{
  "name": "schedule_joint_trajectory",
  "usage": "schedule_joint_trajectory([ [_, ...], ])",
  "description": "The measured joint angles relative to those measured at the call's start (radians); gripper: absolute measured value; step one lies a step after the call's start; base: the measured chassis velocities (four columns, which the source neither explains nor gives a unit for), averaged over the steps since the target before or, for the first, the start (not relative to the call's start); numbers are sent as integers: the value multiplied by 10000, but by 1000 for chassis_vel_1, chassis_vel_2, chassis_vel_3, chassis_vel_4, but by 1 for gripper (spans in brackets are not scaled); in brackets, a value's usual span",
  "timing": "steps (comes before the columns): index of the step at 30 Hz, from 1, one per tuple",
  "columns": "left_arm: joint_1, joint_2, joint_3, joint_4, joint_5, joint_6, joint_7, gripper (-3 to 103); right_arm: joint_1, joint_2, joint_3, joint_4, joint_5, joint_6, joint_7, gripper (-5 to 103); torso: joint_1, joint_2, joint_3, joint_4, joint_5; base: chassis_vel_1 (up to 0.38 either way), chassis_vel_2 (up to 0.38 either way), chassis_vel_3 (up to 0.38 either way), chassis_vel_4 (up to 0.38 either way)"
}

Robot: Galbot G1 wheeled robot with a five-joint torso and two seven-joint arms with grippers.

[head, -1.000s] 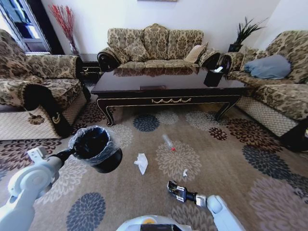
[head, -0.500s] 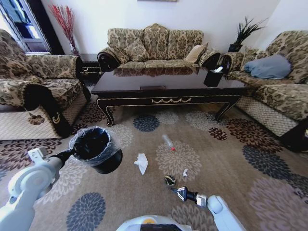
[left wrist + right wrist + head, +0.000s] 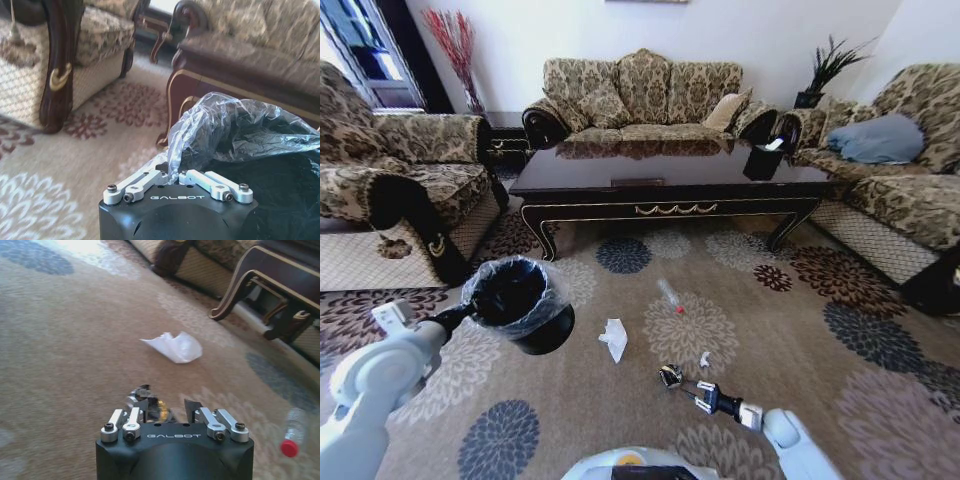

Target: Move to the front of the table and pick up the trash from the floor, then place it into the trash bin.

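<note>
The dark wrapper (image 3: 670,376) lies on the carpet, well out from the bench's (image 3: 620,210) front edge and close to the robot's base. In the right wrist view it sits crumpled and shiny just at the tips of the right tool (image 3: 165,407), nearer one finger than the other. The fingers stand apart, and the piece is not yet gripped.

To do this pick well, the right tool (image 3: 688,388) probably needs to shift sideways until the wrapper is centred between the fingers. It should then go low enough for the tips to brush the pile before closing. A light foil scrap like this is likely to skid or flip away if only one finger pushes it.

The other trash lies farther out toward the bench:
- the white tissue (image 3: 614,338)
- the clear bottle with the red cap (image 3: 670,296)
- a small white scrap (image 3: 704,359), just beside the wrapper

The left tool (image 3: 470,315) is clamped on the rim of the trash bin (image 3: 548,335), pinching the clear liner. It holds the bin off the floor to the robot's left, its mouth facing up.
</note>
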Motion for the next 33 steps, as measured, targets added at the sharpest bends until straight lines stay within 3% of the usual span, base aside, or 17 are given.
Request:
schedule_joint_trajectory([
  [9, -174, -334, 64, -187, 38, -11, -12, 4, 76, -146, -468, 67, 1031, -239, 970, 71, 0, 0, 0, 4, -1, 0, 0, 0, 0],
  [11, -215, -500, 286, -256, 147, -11, 13, 4, 190, -149, -819, 8, 861, -280, 1181, 82, 0, 0, 0, 1, -1, 0, 0, 0, 0],
  [12, -231, -530, 339, -265, 169, -10, 25, 4, 239, -140, -891, -35, 726, -274, 1200, 82, 0, 0, 1, 1, -1, 0, 0, 0, 0],
  [13, -291, -564, 448, -263, 203, -11, 38, 4, 398, -109, -1023, -160, 335, -167, 1200, 93, 0, 0, 0, -2, 0, 0, 0, 0, 0],
  [15, -363, -565, 503, -225, 214, -10, 40, 4, 564, -115, -1124, -279, -116, -82, 1176, 97, 0, 0, 1, 0, 0, 0, 0, 0, 0],
  [18, -545, -519, 516, -160, 172, -10, -19, 4, 849, -340, -1437, -589, -1004, -15, 1245, 100, 1, 0, 1, 4, -1, 0, 0, 0, 0],
  [24, -533, -665, 397, -517, 51, 17, -66, 4, 1111, -592, -2030, -1270, -1265, -1, 1562, 100, 1, 0, 0, -1, 0, 0, 0, 0, 0],
  [33, -526, -920, 429, -679, 53, 40, -139, 4, 1600, -372, -2528, -2114, -1469, 2, 1789, 100, 1, 0, 1, 2, 0, 0, 0, 0, 0],
])
